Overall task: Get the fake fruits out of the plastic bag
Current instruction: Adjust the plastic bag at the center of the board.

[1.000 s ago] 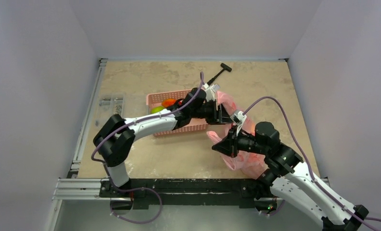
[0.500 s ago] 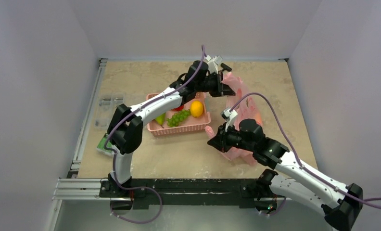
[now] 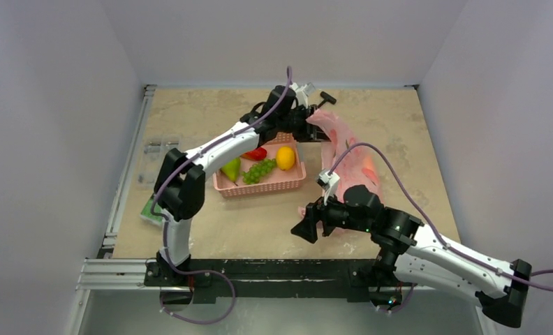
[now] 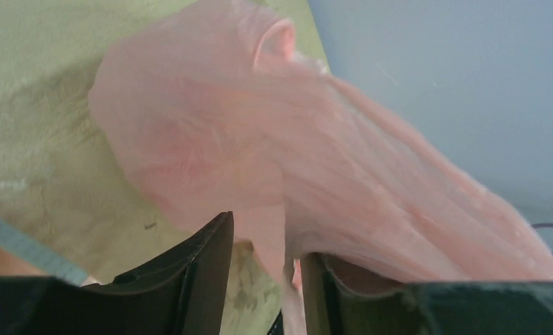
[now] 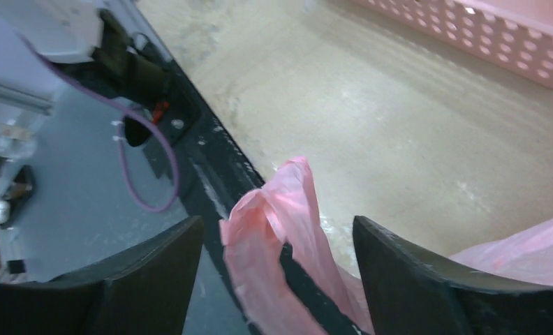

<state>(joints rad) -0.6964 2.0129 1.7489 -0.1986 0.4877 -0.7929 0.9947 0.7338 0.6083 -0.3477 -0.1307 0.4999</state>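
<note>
Overhead, the plastic bag (image 3: 347,150) lay drawn out along the right half of the table (image 3: 204,112), running from the far centre toward the near edge, with its two ends at the two grippers. The left gripper (image 3: 308,131) reached over the pink basket (image 3: 288,183) to the far end of the bag. In the left wrist view its fingers (image 4: 211,258) stood close together with a strip of the pink film (image 4: 260,139) hanging loose between them, and the rest of the bag stretched away from them. The right gripper (image 3: 303,229) hovered near the front edge of the table. In the right wrist view its fingers (image 5: 399,265) were spread wide, and a crumpled fold of the bag (image 5: 288,202) rose in the gap without touching either one. An orange-tinted shape (image 3: 369,167) showed through the film midway along the bag; it could not be identified. The basket, just left of the bag, held an orange-yellow oval fruit (image 3: 285,158), a green grape bunch (image 3: 260,169), a green pear (image 3: 230,167) and a red fruit (image 3: 257,153) partly hidden under the left arm. A black T-handled tool (image 3: 326,98) lay on the table just beyond the left gripper.
</note>
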